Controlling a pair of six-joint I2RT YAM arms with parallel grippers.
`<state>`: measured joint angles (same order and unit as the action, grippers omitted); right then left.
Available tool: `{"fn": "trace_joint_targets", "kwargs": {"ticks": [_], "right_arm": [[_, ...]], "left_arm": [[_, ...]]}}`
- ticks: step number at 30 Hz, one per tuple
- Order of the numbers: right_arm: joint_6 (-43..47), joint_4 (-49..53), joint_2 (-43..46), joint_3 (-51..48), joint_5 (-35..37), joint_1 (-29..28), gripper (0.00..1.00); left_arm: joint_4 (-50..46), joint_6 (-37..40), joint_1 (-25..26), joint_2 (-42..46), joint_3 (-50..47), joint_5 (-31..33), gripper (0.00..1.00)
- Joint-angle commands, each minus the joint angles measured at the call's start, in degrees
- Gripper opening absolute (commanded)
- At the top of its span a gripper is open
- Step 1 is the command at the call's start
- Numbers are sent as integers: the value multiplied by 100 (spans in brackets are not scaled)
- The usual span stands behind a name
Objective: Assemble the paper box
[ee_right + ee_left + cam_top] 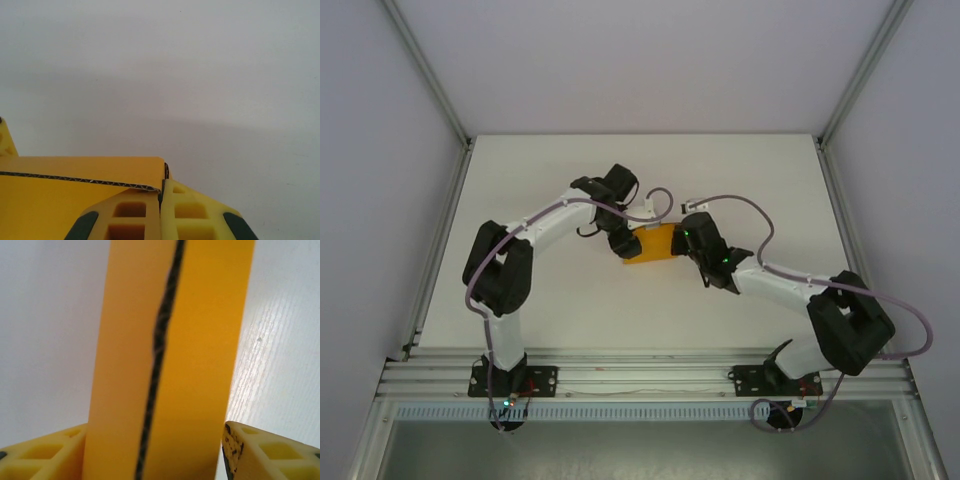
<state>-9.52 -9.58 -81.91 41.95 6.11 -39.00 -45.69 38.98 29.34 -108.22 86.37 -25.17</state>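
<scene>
We'd say the paper box [655,245] is light, crushable card, so grab walls: right gripper [161,194] pinches one, left gripper [155,440] straddles it, squeeze unclear.

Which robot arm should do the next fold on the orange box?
Probably left. The right end effector is shut on an edge of the paper box, holding it steady. The left end effector just straddles it, fingers spread, so it's freer to move.
</scene>
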Motion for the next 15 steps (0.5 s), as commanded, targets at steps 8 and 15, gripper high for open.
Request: {"fn": "trace_joint_targets", "kwargs": {"ticks": [8, 15], "right_arm": [[57, 1602, -194, 58, 690, -386, 0], [-94, 1773, -178, 230, 730, -547, 0]], "left_arm": [[458, -441, 109, 904, -423, -18, 99], [900, -1465, 72, 1513, -977, 1006, 73]]}}
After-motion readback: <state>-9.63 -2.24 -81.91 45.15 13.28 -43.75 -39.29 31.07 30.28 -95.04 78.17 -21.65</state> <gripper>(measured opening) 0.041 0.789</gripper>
